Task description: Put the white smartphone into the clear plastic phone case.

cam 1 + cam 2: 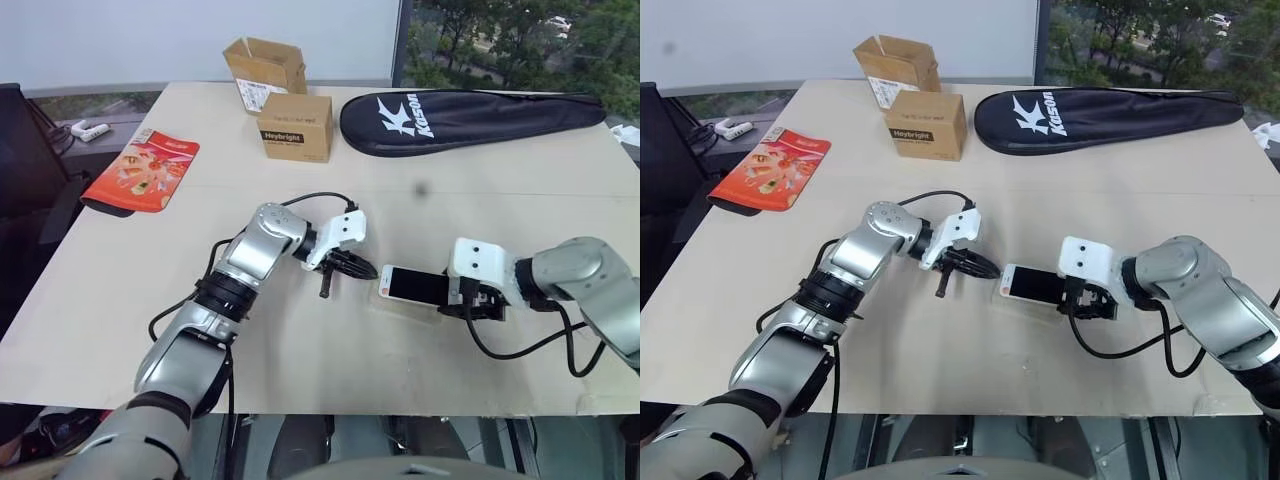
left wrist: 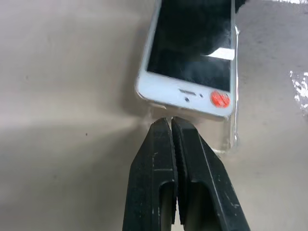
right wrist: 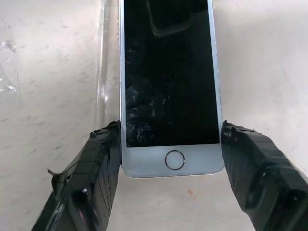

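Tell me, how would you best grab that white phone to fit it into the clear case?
By its two long edges at the home-button end, coming from the right. The white smartphone is thin and flat, so the sides give the firmest hold. The right gripper already clamps it there, above the clear plastic phone case.

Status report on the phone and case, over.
Right gripper clamps white smartphone by its sides. Left gripper shut, tips at clear plastic phone case. Phone not yet seated. Nothing blocking.
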You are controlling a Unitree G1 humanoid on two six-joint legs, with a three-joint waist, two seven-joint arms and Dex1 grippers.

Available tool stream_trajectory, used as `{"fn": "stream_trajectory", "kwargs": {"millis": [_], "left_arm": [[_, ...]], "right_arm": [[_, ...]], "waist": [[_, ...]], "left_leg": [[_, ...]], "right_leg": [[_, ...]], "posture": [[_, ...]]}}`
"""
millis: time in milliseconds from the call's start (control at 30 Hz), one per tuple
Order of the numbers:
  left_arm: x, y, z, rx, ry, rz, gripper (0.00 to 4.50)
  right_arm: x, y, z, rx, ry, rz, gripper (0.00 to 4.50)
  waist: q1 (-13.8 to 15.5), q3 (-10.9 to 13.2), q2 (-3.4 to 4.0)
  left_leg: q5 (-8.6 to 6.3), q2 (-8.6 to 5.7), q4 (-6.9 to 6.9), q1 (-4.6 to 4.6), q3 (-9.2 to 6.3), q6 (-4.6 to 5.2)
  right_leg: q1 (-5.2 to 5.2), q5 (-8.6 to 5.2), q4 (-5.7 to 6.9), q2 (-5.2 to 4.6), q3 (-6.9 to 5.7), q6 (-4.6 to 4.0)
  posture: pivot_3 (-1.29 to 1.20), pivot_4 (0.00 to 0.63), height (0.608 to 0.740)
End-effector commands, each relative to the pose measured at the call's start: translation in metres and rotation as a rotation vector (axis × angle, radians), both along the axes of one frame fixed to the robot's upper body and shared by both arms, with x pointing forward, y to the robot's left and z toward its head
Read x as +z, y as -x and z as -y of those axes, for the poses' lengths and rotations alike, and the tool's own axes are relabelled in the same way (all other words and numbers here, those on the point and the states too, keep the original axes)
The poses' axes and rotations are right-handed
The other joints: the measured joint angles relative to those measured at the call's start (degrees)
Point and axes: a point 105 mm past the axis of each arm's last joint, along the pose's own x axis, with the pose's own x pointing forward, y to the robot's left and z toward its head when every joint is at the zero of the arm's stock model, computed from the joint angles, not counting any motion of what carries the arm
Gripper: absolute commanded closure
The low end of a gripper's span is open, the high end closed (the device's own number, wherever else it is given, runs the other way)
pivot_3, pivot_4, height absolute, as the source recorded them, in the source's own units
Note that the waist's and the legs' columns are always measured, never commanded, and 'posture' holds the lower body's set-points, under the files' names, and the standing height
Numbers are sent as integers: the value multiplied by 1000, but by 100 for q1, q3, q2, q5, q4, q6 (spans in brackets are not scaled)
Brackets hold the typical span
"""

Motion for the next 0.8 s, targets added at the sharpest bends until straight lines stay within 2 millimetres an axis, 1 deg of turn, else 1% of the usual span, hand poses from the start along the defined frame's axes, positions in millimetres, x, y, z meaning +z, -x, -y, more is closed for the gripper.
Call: {"fn": "stream_trajectory", "kwargs": {"millis": [33,133,300,400,567,800], "left_arm": [[15,-1,8,-29,52,37,4414],[15,1,13,-45,58,36,4414],[12,2,19,-67,52,38,4414],[10,5,23,-90,45,38,4414],[1,9,31,-109,32,24,4414],[-17,14,32,-127,-42,6,4414]], "right_arm": [[10,5,3,-16,17,31,1577],[3,7,3,-39,24,12,1577],[-4,5,6,-72,43,10,1577],[-5,9,2,-49,43,-5,1577],[-5,11,-6,-18,41,-8,1577],[-5,11,-9,-16,39,-7,1577]], "waist": [[-1,0,0],[-4,0,0],[-11,0,0],[-10,0,0],[-7,0,0],[-8,0,0]], "left_leg": [[0,0,0,0,0,0],[0,0,0,0,1,0],[0,0,1,0,0,0],[0,-1,1,0,0,0],[0,-1,1,0,1,0],[0,-1,2,-1,-1,0]], "right_leg": [[0,0,-1,-1,0,0],[0,0,-2,-2,1,0],[0,0,1,0,1,1],[0,0,2,0,1,1],[0,0,0,0,2,1],[0,0,1,0,0,1]], "posture": [[0,150,732],[0,150,732],[0,150,732],[0,150,732],[0,150,732],[0,150,732]]}}
